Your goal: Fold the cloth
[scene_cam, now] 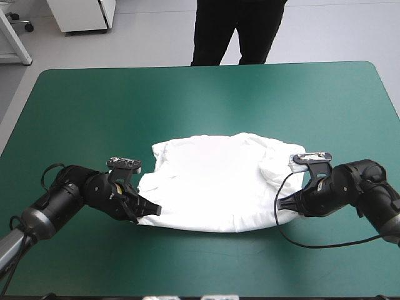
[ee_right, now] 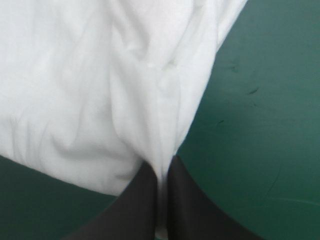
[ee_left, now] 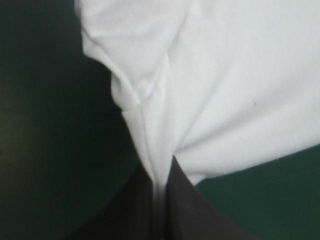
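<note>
The white T-shirt (scene_cam: 215, 181) lies partly folded and rumpled on the teal-green cover, nearer the table's front edge. My left gripper (scene_cam: 152, 210) pinches its near left corner; in the left wrist view the black fingers (ee_left: 187, 210) are all but shut, with a ridge of the T-shirt (ee_left: 220, 95) running up from between them. My right gripper (scene_cam: 282, 203) pinches the near right corner. In the right wrist view its fingers (ee_right: 185, 205) clamp a fold of the T-shirt (ee_right: 75, 95) that spreads ahead of them.
The teal-green table (scene_cam: 200, 100) stretches bare beyond the shirt to its far edge. A strip of cover lies between the shirt and the front edge.
</note>
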Tool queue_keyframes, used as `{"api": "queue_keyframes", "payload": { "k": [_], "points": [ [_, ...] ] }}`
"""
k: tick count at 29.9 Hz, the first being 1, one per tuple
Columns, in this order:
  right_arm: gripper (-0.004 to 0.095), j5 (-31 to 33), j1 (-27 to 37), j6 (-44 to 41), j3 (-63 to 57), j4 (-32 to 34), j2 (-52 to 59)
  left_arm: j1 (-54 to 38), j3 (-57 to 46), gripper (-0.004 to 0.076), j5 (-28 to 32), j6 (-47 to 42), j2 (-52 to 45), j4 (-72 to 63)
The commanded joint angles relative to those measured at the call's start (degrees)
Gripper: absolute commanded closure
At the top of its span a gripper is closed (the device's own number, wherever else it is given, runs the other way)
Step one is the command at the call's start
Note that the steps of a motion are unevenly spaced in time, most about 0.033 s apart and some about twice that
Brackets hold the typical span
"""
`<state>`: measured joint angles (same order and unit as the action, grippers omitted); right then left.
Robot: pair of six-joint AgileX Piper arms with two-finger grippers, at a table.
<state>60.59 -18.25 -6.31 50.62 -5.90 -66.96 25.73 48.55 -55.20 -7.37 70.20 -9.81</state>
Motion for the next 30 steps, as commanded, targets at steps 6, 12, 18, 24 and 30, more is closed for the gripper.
{"api": "queue_keyframes", "payload": {
  "k": [6,12,18,24,30],
  "points": [
    [0.0925,1.2,0.0,-2.0,7.2,3.1,2.4,0.4,7.8,0.0733,-0.3,-2.0,-3.5,2.1],
    [0.0925,-2.3,2.4,-4.7,9.2,7.9,1.3,0.4,14.4,0.0733,3.0,-6.8,-1.9,12.9],
    [0.0925,-9.4,6.4,-4.7,12.5,7.4,-2.1,0.4,16.0,0.0733,11.1,-7.2,1.9,17.1],
    [0.0926,-17.1,7.3,-4.7,18.2,7.4,-9.4,0.4,17.1,0.0733,18.8,-9.4,8.2,20.2],
    [0.0925,-21.4,7.3,-4.7,24.8,8.1,-19.9,0.4,20.2,0.0733,25.6,-10.1,16.2,25.5]
  ]
}}
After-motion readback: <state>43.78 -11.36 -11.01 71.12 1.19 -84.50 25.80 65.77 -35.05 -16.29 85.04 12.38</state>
